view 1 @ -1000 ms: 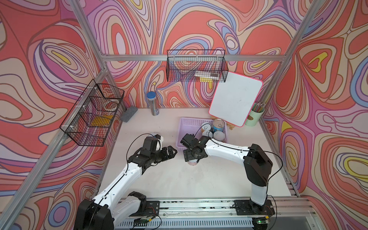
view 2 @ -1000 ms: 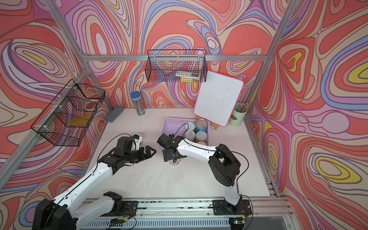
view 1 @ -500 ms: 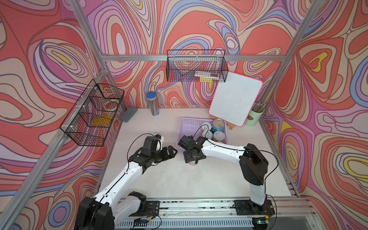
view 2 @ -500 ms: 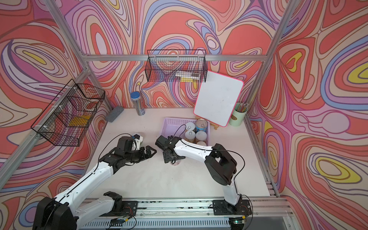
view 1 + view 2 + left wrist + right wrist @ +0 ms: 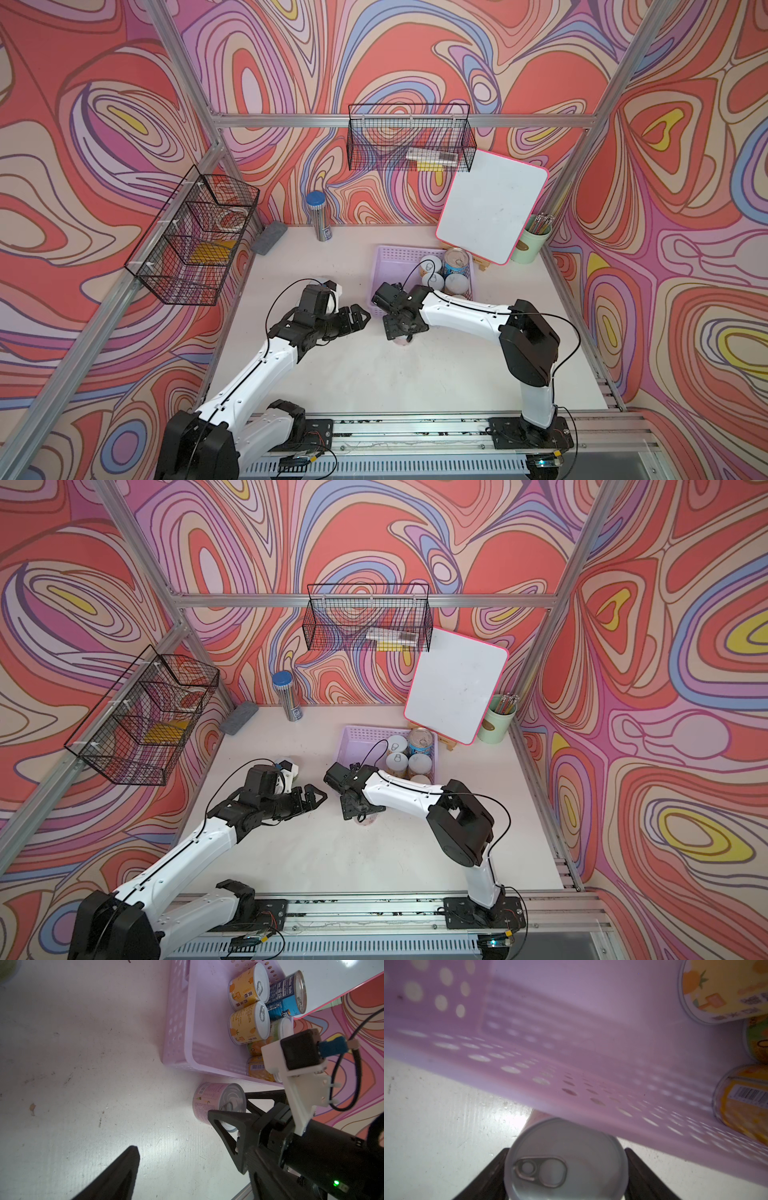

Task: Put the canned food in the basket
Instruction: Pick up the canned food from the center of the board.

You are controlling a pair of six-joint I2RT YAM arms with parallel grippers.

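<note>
Right end effector (image 5: 401,332) pinching an upright pink can (image 5: 209,1101) on the worktop (image 5: 374,374), outside the purple basket (image 5: 388,253).
It points down with one finger pressed against each side of the can, which stands just beside the basket's near wall, toward its left end. The basket sits slightly right of centre on the worktop and holds several upright cans along its right side, among them yellow cans (image 5: 247,1024) and a taller blue can (image 5: 284,997). The left end effector (image 5: 355,318) hovers to the left of the pink can, fingers partly spread with nothing between them.
</note>
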